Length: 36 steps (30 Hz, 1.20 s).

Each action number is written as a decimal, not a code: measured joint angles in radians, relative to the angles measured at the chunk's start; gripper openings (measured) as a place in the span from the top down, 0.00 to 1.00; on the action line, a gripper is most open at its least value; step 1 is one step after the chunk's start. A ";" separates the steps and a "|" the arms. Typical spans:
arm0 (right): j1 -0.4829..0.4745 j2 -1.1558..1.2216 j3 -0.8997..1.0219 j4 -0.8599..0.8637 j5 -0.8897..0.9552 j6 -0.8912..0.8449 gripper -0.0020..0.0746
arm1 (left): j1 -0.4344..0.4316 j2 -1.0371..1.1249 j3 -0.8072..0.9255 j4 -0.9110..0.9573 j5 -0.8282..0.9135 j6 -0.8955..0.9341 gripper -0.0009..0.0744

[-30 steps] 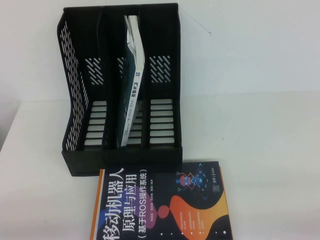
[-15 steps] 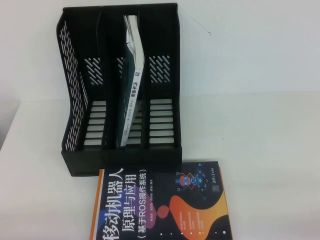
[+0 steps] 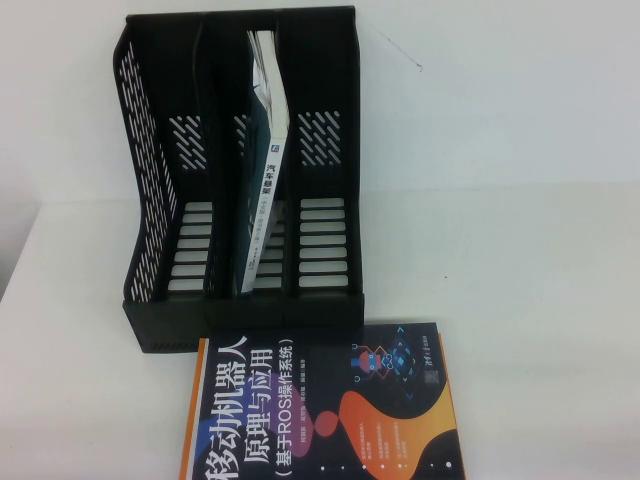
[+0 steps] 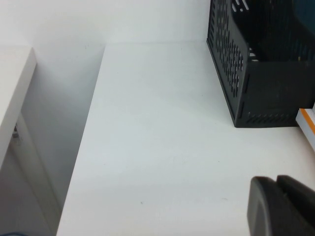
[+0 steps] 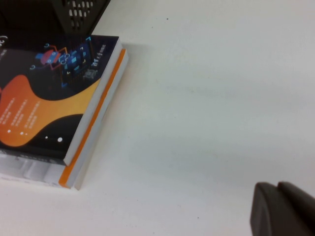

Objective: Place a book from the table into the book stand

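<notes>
The thin white book with the teal cover [image 3: 262, 165] stands leaning in the middle slot of the black book stand [image 3: 325, 255] on the white table [image 3: 520, 300]. No gripper shows in the high view. My left gripper [image 4: 276, 183] hangs shut and empty over bare table beside the stand's left side [image 4: 236, 64]. My right gripper [image 5: 277, 189] hangs shut and empty over bare table to the right of the black-and-orange book [image 5: 49, 108].
A black-and-orange book [image 3: 320, 410] with large white characters lies flat in front of the stand, on another book. The table's left edge [image 4: 81, 147] drops off beside a white wall.
</notes>
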 joint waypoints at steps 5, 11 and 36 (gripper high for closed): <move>0.000 0.000 0.000 0.000 0.000 0.000 0.98 | 0.000 0.000 0.000 0.000 0.000 0.000 0.99; -0.005 -0.024 0.002 -0.016 0.000 0.033 0.98 | 0.000 0.000 0.000 0.000 0.000 0.002 0.99; -0.533 -0.287 0.251 0.157 -0.232 -0.278 0.98 | 0.000 -0.001 -0.002 -0.002 0.006 0.004 0.99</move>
